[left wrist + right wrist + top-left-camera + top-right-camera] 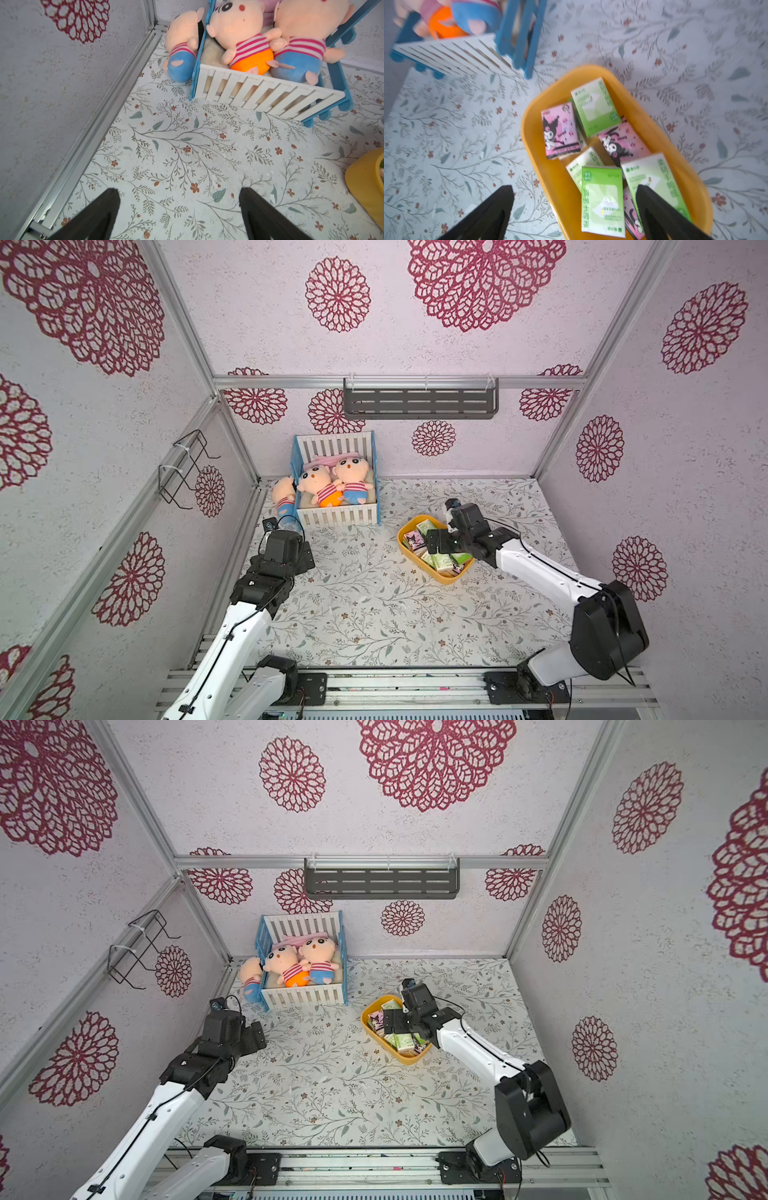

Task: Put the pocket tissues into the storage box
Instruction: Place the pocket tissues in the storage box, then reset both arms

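1. A blue-sided slatted crate (338,516) stands at the back of the flowered surface (374,614), holding two plush dolls (318,487).
2. A third doll (284,497) lies just outside it.
3. A grey shelf (419,404) and a wire rack (183,468) hang on the walls.

Finding: a robot test cell dressed as a domestic room, not a lived-in home.

Evidence:
- Bare aluminium frame (399,382) carries wallpapered panels (291,323).
- Left arm (232,639) and right arm (540,568) are bolted to a slotted rail (415,691).
- Floral-print surface (374,605) holds a toy crib (338,516) with plush dolls (318,485).
- Grey wall shelf (419,403).
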Robot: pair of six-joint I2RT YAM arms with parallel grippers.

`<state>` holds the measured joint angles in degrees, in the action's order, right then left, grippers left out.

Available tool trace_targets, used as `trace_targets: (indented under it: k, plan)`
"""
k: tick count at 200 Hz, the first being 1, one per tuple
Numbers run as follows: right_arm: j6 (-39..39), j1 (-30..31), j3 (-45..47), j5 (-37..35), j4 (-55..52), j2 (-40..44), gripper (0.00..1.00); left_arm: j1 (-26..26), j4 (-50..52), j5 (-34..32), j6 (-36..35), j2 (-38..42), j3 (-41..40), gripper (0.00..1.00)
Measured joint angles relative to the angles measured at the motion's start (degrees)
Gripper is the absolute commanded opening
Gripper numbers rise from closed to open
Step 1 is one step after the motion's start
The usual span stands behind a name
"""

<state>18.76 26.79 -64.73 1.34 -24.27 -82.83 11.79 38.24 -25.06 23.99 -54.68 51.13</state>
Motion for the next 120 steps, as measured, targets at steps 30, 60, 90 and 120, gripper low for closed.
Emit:
trace_targets:
  k: [30,60,90,120]
  plan:
    - [-1.22,-1.42,-1.51,-0.55,3.58,4.15,0.99,-2.40,-5.20,-0.24,-3.76,-1.64,2.67,0.97]
    - [-1.75,-6.71,-1.29,-2.93,6.54,5.22,0.99,-8.79,-12.90,0.76,-7.15,-1.97,0.83,0.97]
    - [-2.60,-13.09,4.42,-4.42,13.11,6.49,0.99,-15.30,-23.21,3.39,-10.01,-4.52,-3.30,0.97]
    - [-6.05,-15.41,19.96,-8.15,24.61,13.70,0.99,-17.40,-32.41,5.57,-13.57,-9.20,-7.85,0.97]
